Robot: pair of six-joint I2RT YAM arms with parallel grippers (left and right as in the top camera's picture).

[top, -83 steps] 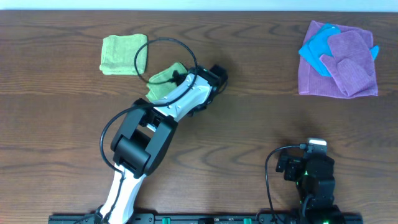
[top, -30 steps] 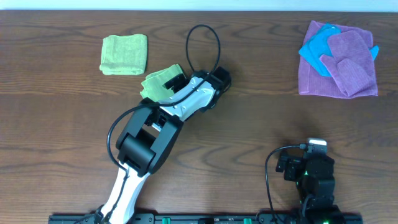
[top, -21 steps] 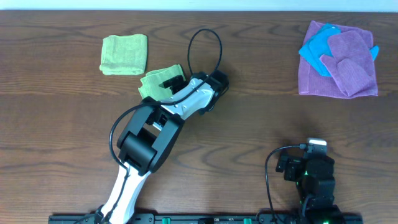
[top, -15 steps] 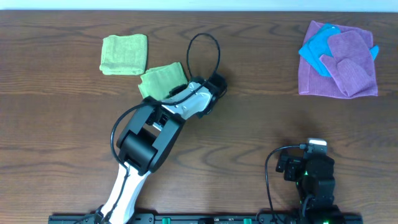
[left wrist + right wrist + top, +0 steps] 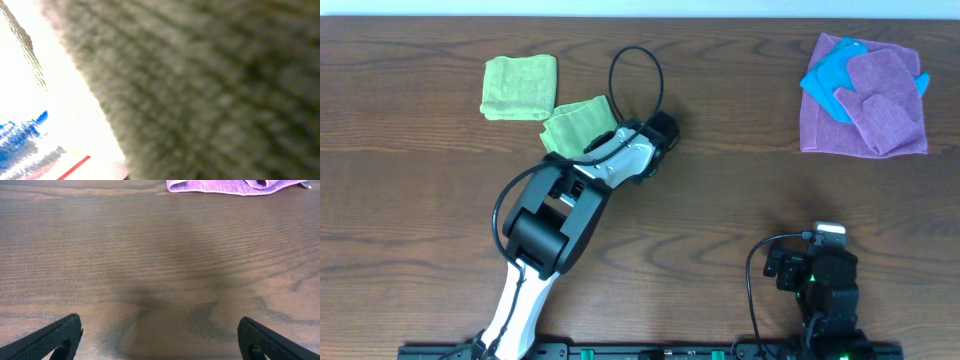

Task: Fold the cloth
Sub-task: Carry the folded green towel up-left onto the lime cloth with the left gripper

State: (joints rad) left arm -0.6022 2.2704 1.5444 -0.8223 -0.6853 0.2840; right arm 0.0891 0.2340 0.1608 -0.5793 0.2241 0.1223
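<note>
Nearest the base edge, the right gripper (image 5: 160, 336) is sitting parked low over the bare counter (image 5: 720, 200), its fingers standing wide apart and holding nothing.

The left arm is reaching away from its base toward the far left-centre, with the left gripper (image 5: 609, 138) pressing down at the near right edge of the green cloth (image 5: 578, 124). Its fingers are together; the left wrist view is showing only blurred cloth weave (image 5: 210, 90) filling the lens. A black cable (image 5: 635, 75) is looping above the wrist.

The green cloth is lying flat as a compact rectangle, tilted, its long axis running from near left to far right. Its far left corner is lying just beside the second green cloth (image 5: 519, 87); contact cannot be confirmed.

Compared with 2.8 s ago, the green cloth is sitting further left and further away, flatter and more exposed. The right arm is showing no change.

At the far right, purple cloths (image 5: 880, 110) are lying stacked with a blue cloth (image 5: 832, 75).
</note>
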